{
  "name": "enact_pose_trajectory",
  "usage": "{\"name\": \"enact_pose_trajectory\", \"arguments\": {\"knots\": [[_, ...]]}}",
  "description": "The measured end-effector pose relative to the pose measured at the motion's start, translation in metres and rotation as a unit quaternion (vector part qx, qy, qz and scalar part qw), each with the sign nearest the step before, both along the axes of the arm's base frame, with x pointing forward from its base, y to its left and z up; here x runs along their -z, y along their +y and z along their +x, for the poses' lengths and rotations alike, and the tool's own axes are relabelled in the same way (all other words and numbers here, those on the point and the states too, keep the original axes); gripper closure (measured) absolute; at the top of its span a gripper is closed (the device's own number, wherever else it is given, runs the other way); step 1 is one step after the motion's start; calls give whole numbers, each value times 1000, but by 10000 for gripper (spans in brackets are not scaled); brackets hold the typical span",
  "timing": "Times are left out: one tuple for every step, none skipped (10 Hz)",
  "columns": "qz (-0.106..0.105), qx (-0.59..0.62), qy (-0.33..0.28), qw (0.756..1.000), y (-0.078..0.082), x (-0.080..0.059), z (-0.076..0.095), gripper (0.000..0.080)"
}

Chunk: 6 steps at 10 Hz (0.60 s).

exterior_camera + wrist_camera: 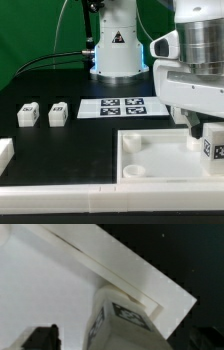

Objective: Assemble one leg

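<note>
Your gripper (207, 135) is open around the leg (213, 148), one finger dark against the block's near side in the exterior view, and the block stands at the far corner of the large white square panel (160, 150) on the exterior view's right. In the wrist view the leg (122, 322) stands on end with its tag showing, close against the panel's raised edge (120, 266), but you cannot tell from either view whether its base is already seated in the recessed corner or just resting there. By that reading, the pick and the carry look done; the seating and any turning into the socket are what is left. Two more legs (43, 114) sit well apart on the black table (70, 85) toward the exterior view's left, untouched. Between them and the panel lies the marker board (123, 106), flat and out of the path. Nothing stands in your way except the panel's own rim, which the block could catch on if it turns skewed.
</note>
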<state>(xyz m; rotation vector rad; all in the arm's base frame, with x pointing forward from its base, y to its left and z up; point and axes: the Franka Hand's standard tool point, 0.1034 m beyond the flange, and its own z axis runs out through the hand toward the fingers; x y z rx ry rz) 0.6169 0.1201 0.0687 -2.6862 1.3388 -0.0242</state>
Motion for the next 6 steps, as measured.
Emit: {"name": "enact_pose_trajectory", "arguments": {"knots": [[-8,-57,-7,998,1,-1,1,150],[-18,-110,-14,994,2,-2,2,150],[-30,-161,-20,986,5,-3,3,150],[-45,-239,-28,970,6,-6,5,150],[-51,-279,-32,958,7,-7,6,150],[-56,-333,-38,941,5,-7,6,150]]}}
